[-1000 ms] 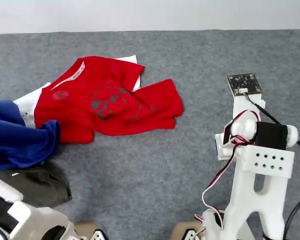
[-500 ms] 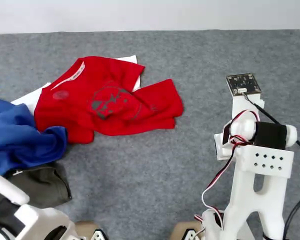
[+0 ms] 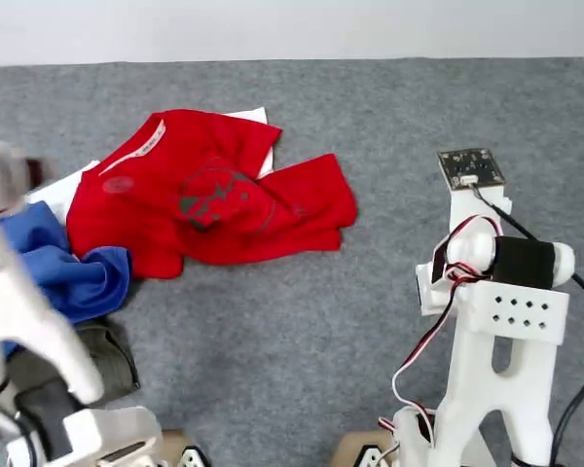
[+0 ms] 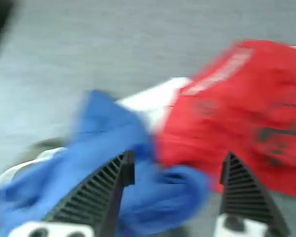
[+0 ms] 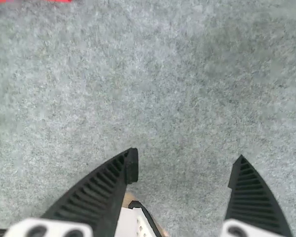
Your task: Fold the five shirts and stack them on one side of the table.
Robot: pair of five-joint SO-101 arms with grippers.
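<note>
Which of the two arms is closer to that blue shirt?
Left. The left arm holds its jaws just above the blue shirt; the right arm has its jaws over grey table, beyond the red shirt.

Red shirt (image 3: pixel 214 199) with a dark grey print and a white neck stripe — a plain white shirt (image 3: pixel 68 183), a blue shirt (image 3: pixel 73 277), a dark olive shirt (image 3: pixel 112 352); the surface (image 3: pixel 389 107) is mottled grey.

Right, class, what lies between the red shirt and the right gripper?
Only bare grey mat lies between the red shirt and the right gripper, as the high and right wrist views show.
</note>
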